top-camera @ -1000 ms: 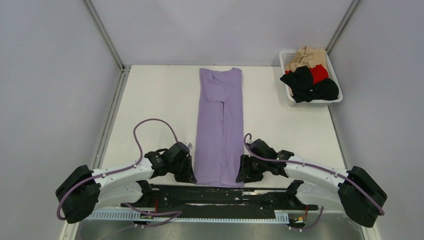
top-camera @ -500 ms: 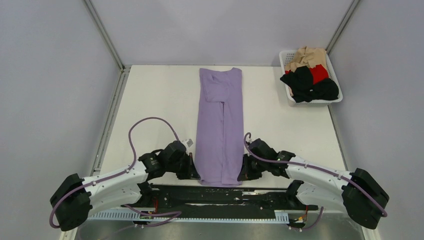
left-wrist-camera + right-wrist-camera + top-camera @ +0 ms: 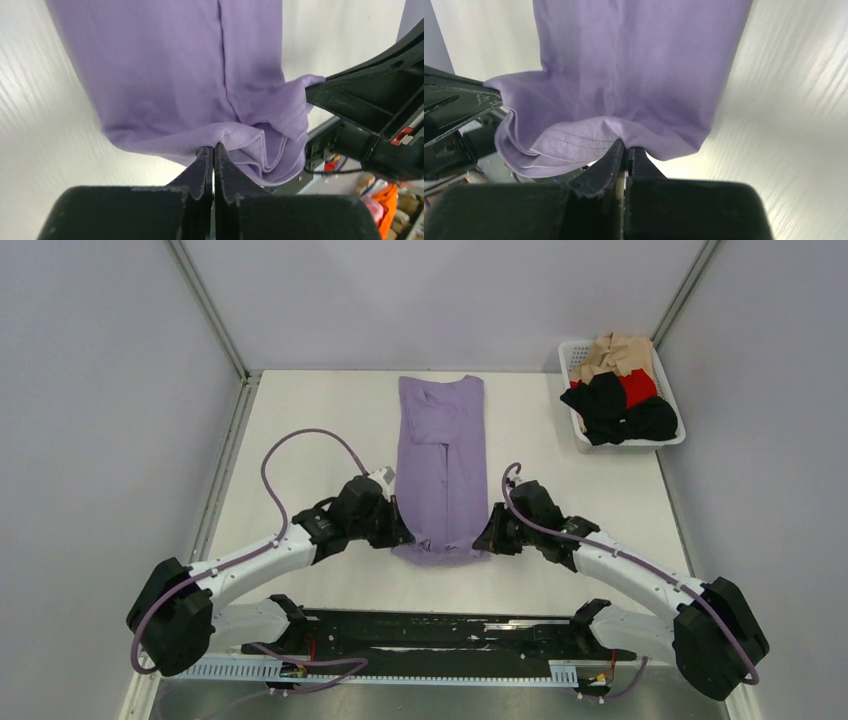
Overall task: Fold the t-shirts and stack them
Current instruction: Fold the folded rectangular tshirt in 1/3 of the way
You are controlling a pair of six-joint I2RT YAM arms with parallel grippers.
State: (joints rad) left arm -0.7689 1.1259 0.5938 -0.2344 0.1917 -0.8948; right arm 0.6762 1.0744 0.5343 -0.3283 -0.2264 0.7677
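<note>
A lavender t-shirt (image 3: 441,455), folded into a long narrow strip, lies down the middle of the white table (image 3: 300,440). Its near hem is lifted off the table and sags between my two grippers. My left gripper (image 3: 405,537) is shut on the hem's left corner (image 3: 220,137). The hem's right corner (image 3: 624,132) is pinched in my right gripper (image 3: 484,539), also shut. In the left wrist view my left gripper (image 3: 213,148) holds bunched layers of hem, with the right gripper's black body beyond. In the right wrist view my right gripper (image 3: 626,146) grips the stitched edge.
A white mesh basket (image 3: 573,360) stands at the far right corner, holding tan (image 3: 612,352), red (image 3: 639,387) and black (image 3: 605,400) shirts. Grey walls close in the table on three sides. A black rail (image 3: 440,632) runs along the near edge.
Both grippers have risen and moved away from the near edge, carrying the shirt's near hem with them. The strip now looks shorter, its near end raised. The right gripper closed on the hem.
</note>
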